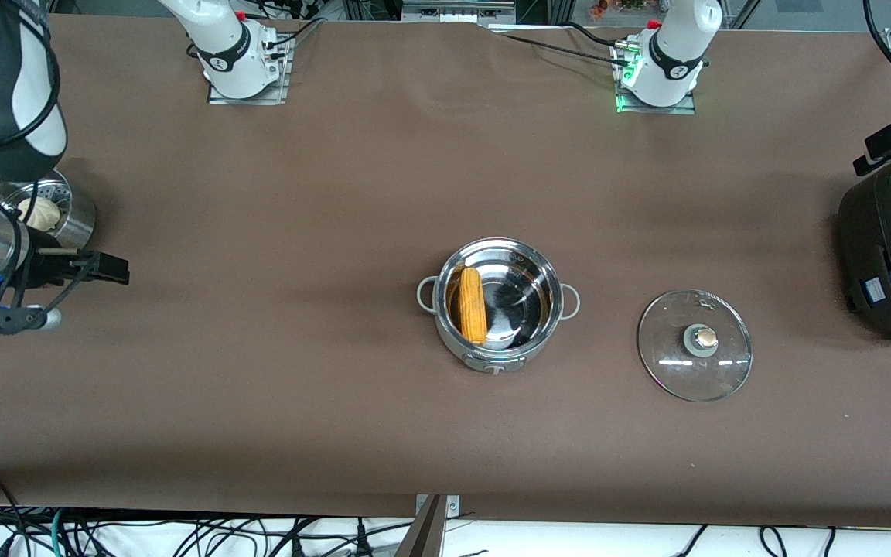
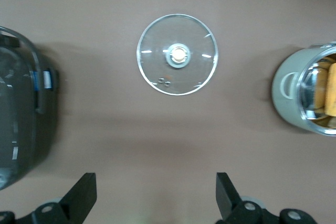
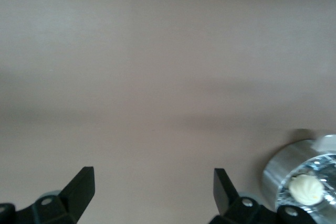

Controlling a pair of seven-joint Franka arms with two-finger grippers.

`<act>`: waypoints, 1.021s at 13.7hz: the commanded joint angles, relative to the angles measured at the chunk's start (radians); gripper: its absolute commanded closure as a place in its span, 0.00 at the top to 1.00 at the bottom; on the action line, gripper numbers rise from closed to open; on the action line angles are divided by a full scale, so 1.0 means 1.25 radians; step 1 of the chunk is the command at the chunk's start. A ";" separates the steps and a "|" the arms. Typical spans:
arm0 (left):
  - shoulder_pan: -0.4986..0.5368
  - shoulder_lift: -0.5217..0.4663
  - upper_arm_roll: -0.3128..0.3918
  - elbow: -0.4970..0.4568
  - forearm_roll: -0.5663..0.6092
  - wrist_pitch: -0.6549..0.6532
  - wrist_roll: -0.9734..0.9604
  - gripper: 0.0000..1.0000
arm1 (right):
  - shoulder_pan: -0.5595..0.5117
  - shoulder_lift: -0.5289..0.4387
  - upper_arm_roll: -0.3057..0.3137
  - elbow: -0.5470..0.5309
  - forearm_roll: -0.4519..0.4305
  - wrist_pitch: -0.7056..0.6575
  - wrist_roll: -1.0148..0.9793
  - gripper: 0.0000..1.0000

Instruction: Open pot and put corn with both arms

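Low and centre in the front view, the stainless-steel pot [image 1: 498, 303] stands open with the corn cob [image 1: 472, 305] inside; its glass lid [image 1: 694, 345], fragile and slippery, is best taken by the knob [image 1: 705, 337]. Both empty grippers are spread: right gripper [image 3: 152, 187] beside the steamer pot [image 1: 59, 207], left gripper [image 2: 156, 195] high by the black cooker

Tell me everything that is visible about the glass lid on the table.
The lid is a round, clear glass disc with a thin metal rim and a tan knob on a grey base at its centre. It lies flat, knob up, on the brown table, off the pot and apart from it, toward the left arm's end. Nothing touches it. In the left wrist view it lies ahead of the left gripper, jaws open.
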 commanded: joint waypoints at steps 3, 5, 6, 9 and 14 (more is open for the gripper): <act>0.018 0.011 -0.011 0.010 -0.014 -0.019 -0.005 1.00 | -0.050 -0.215 0.006 -0.198 0.018 0.057 0.040 1.00; 0.014 0.012 -0.011 0.015 -0.014 -0.019 -0.003 1.00 | -0.050 -0.260 0.007 -0.234 0.037 0.054 0.040 1.00; 0.013 0.012 -0.011 0.015 -0.014 -0.021 -0.002 1.00 | -0.052 -0.287 0.007 -0.274 0.050 0.063 0.042 1.00; 0.014 0.030 -0.011 0.016 -0.014 -0.027 0.001 1.00 | -0.050 -0.296 0.006 -0.294 0.056 0.052 0.040 1.00; 0.012 0.024 -0.026 0.010 -0.012 -0.028 -0.002 1.00 | -0.050 -0.259 0.006 -0.263 0.061 0.050 0.038 1.00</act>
